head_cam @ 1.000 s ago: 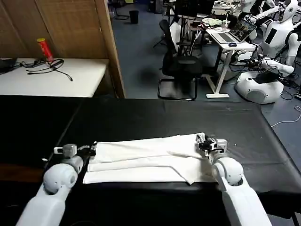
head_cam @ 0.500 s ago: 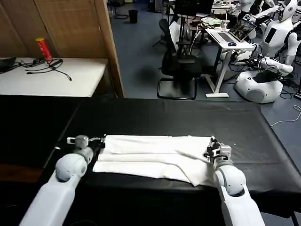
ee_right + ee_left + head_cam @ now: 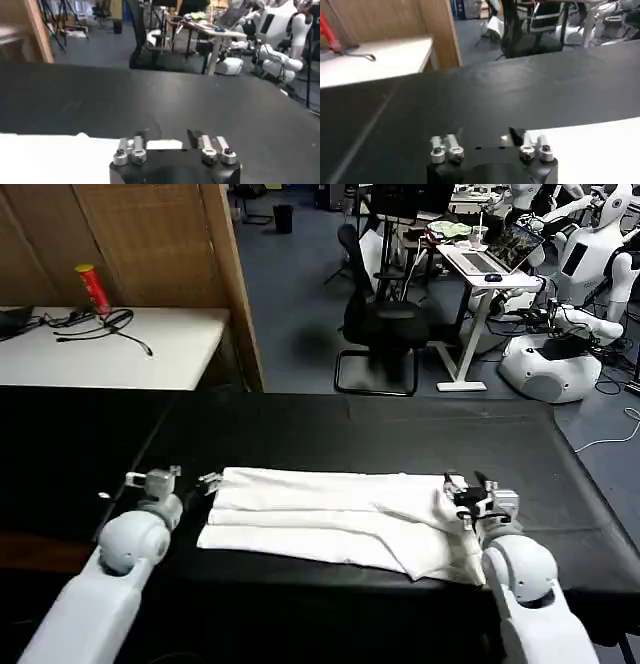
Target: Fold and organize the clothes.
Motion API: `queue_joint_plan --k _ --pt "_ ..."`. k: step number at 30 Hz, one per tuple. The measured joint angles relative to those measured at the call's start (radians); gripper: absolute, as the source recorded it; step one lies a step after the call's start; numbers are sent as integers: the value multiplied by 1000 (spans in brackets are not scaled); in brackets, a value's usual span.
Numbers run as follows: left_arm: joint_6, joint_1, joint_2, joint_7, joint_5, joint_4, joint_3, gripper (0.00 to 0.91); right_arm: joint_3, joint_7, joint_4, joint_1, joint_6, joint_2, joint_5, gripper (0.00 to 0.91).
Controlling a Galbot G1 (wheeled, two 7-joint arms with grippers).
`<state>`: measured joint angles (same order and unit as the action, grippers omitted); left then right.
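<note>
White cotton lies in a long folded band across the near half of a black tabletop [image 3: 330, 419]: this is the T-shirt [image 3: 320, 514], folded lengthwise into overlapping layers, plain on the side facing up. Its far edge runs nearly straight, its near edge slopes down toward the robot's right, where a pointed flap of cloth hangs lowest, close to the tabletop's front edge. Soft creases cross the middle. The left tool [image 3: 185, 480] sits just off the shirt's left end, resting low over the black surface with its fingers spread apart and nothing between them; in the left wrist view the left tool [image 3: 487, 142] shows a gap between its fingers, with the shirt's white edge just beside one finger. The right tool [image 3: 468, 489] is at the shirt's right end, above the cloth's far corner; in the right wrist view its fingers [image 3: 199, 140] stand apart with a patch of white cloth showing in the gap beneath them, not pinched. Beyond the tabletop a black office chair [image 3: 385, 324] stands on a blue-grey floor.
</note>
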<state>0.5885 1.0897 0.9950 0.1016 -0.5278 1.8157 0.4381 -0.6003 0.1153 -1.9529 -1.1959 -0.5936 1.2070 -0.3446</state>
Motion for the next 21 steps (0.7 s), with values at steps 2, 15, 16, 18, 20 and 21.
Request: queue_joint_plan --k 2,15,16,18,20,21 --pt "0 34 9 9 -20 41 22 878 -13 -1 -22 -14 3 -8 -6 878" --pt "-69 203 167 8 32 146 86 878 -29 -13 -96 -77 10 -8 -10 878" --pt "-74 211 178 5 38 146 87 878 -29 -14 -100 -80 10 -7 -10 878" --pt "-79 222 197 3 49 137 87 878 -30 -15 -106 -85 11 -4 -10 878" --pt "-82 229 213 1 57 129 88 878 -31 -16 -111 -90 11 -2 -10 878" --pt "-84 234 222 -2 63 125 88 878 -32 -16 -113 -91 12 -1 -10 878"
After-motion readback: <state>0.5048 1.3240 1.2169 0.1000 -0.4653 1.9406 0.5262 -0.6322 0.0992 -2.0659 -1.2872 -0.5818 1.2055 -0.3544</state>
